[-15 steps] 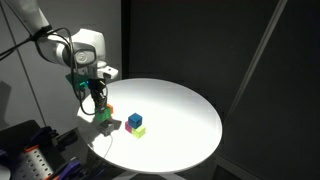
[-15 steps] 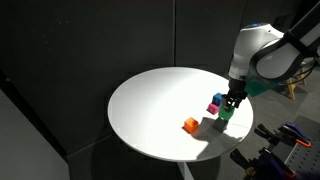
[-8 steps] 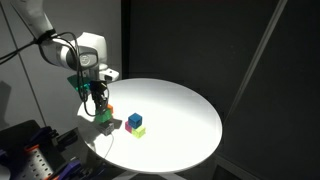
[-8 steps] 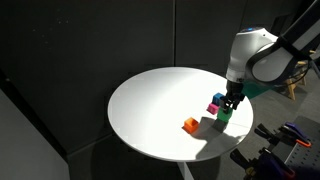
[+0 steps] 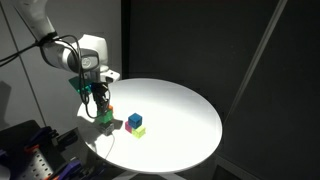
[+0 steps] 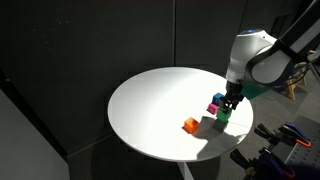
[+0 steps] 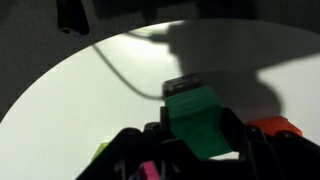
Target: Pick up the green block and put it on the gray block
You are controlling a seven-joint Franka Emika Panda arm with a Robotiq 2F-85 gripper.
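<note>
In both exterior views the gripper (image 5: 104,111) (image 6: 227,108) was clamped on the green block (image 5: 104,117) (image 6: 225,115), low near the edge of the table (image 5: 180,110) (image 6: 150,100). The wrist view showed the green block (image 7: 203,120) pinched on opposite flat sides; it seemed light, rigid and slick, best held centred.

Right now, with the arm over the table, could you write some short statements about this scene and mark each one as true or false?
1. The gripper is closed on the green block. True.
2. The table is square. False: it is round and white.
3. An orange block lies on the table. True.
4. The blue block is in the gripper. False: it sits apart from the gripper, next to a yellow-green block.
</note>
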